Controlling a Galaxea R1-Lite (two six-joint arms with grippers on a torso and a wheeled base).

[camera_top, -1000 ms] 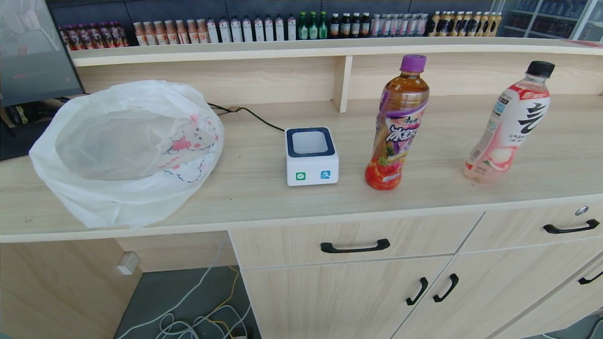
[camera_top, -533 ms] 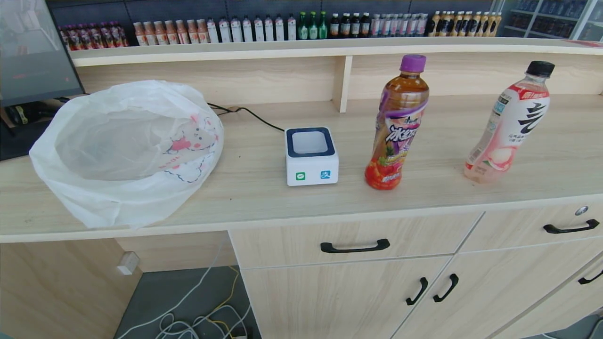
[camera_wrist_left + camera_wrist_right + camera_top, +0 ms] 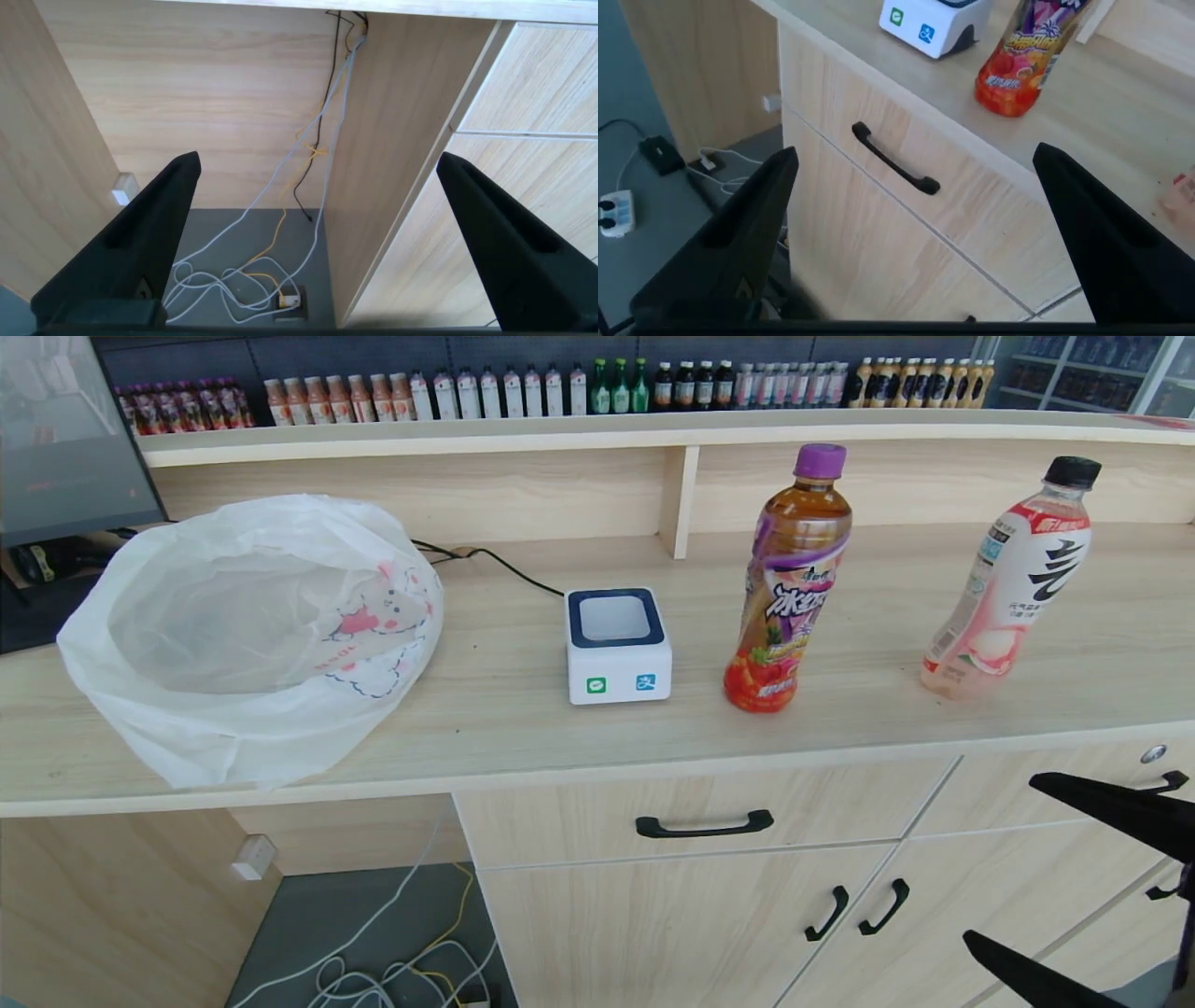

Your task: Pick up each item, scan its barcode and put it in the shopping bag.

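Your right gripper (image 3: 999,859) and left gripper (image 3: 318,163) gape wide and empty below the counter (image 3: 523,728). The tall tea bottle (image 3: 787,579) stands upright near its front edge; clip it on approach and it topples.

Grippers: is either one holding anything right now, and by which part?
Nothing is held. The left gripper and right gripper are open and empty; the tea bottle and pink bottle stand on the counter.
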